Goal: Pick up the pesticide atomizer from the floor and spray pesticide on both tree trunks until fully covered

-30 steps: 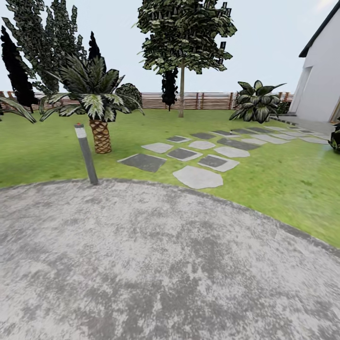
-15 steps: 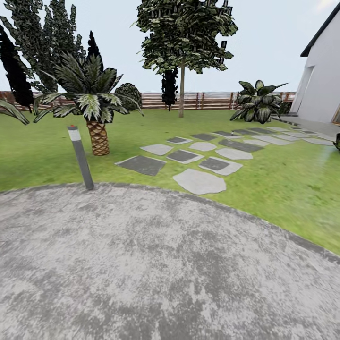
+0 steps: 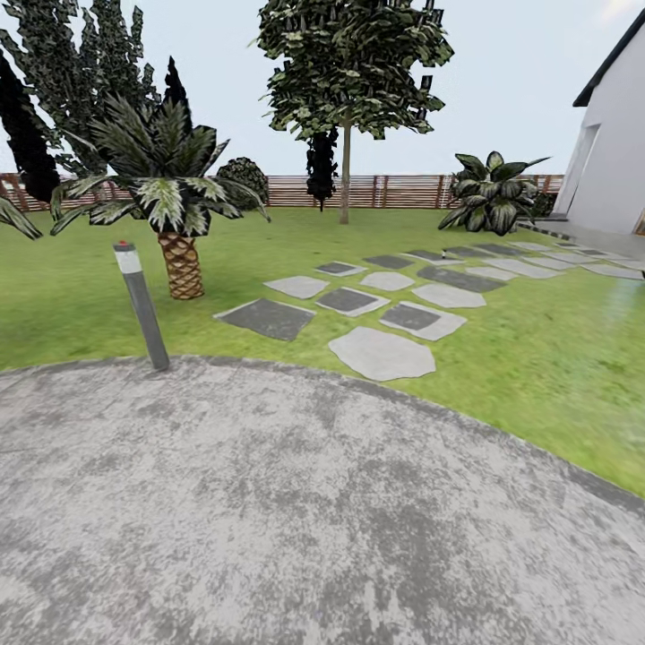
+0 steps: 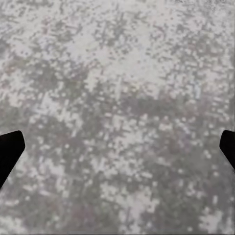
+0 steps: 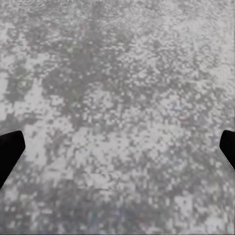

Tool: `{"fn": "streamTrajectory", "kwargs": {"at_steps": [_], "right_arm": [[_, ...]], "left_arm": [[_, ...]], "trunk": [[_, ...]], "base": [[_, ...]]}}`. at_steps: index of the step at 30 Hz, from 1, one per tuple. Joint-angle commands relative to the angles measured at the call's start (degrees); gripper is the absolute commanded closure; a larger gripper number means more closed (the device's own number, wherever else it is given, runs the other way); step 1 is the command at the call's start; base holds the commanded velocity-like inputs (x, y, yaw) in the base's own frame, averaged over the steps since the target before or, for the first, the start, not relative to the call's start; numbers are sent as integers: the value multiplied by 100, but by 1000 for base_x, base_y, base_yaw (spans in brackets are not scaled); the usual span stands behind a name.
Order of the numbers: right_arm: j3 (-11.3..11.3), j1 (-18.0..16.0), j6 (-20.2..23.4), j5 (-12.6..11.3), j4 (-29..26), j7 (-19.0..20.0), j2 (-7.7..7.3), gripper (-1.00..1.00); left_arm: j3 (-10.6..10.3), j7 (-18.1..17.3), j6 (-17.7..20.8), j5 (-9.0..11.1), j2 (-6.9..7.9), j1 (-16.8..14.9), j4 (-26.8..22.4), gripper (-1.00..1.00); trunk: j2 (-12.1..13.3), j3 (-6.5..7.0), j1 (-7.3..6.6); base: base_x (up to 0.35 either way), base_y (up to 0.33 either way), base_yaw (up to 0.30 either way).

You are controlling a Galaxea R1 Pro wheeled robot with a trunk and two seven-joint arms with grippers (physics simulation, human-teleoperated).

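Facing the garden [image 3: 269,260] from a grey gravel circle [image 3: 296,502], the robot looks across stepping stones [image 3: 381,352] toward 1 tall tree [image 3: 345,170] by the slat fence [image 3: 403,190]; the atomizer's whereabouts cannot be told. Searching well likely means scanning the grass past the palm [image 3: 182,260] and bollard light [image 3: 141,305]. Both arms point down at gravel, left tool [image 4: 117,149] and right tool [image 5: 117,149] spread wide, grasping nothing.

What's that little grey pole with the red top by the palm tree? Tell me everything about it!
The grey post looks like a small garden light. It has a dark grey shaft, a pale band near the top and a tiny red cap. It leans a bit in the head view and stands right at the edge where the grey speckled paving meets the grass, in front of the short palm. Nothing else touches it.
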Motion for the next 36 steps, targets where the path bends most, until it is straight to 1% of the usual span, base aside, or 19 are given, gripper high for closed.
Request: {"fn": "streamTrajectory", "kwargs": {"at_steps": [1,36], "right_arm": [[5,-3,-20,-34,5,-1,-1,-100],[7,-3,-20,-34,10,-1,-1,-100]], "left_arm": [[-2,0,-18,29,1,-3,5,-100],[-2,0,-18,29,3,-3,5,-100]], "trunk": [[-2,-5,2],[-2,-5,2]], "base": [[340,0,0],[340,0,0]]}}
